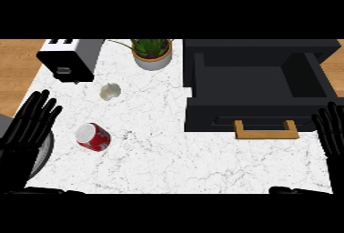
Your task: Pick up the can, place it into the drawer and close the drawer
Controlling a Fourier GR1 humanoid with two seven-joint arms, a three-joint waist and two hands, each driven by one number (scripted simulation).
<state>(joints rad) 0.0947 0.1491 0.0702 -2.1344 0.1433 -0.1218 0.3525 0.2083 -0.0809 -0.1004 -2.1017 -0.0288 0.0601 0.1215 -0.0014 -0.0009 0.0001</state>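
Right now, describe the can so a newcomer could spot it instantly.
Start at the white marble counter and look to its left half, below the toaster. The can stands upright there, beside the open left hand. It is the only red thing, with a pale round end showing.

kitchen | marble counter (201, 159) | toaster (69, 57) (potted plant (152, 52) beside it)

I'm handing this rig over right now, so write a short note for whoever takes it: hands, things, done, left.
Left hand: open, at the left edge, holding nothing.
Right hand: open, at the right edge, holding nothing.
Can: red, standing upright on the counter, near the left hand.
Drawer: pulled open, nothing visible inside, wooden handle facing the robot.
Done: nothing.
Left: pick up the can, put it in, close the drawer.
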